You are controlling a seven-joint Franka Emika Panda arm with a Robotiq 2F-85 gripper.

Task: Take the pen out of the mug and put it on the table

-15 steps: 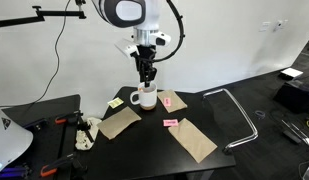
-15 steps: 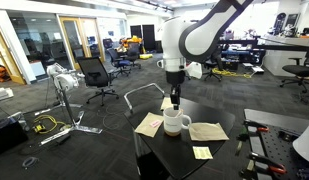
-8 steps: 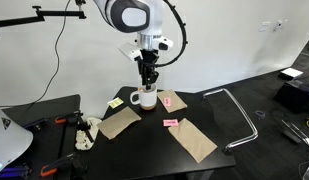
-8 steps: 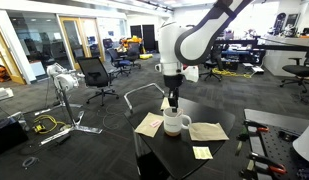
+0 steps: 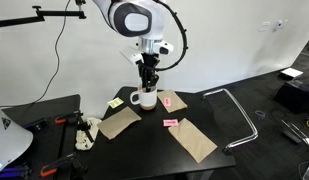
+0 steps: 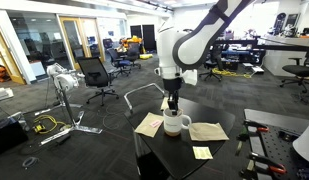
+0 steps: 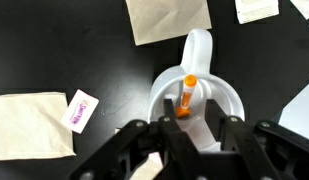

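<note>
Orange pen is not yet held by the gripper, its jaws still apart. It rests inside the white mug, so a vertical pull clears the rim before reaching the bench.

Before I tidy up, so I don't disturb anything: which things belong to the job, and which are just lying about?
Job: gripper, orange pen, white mug, black table.
Lying about: brown paper sheets, pink packets.
</note>
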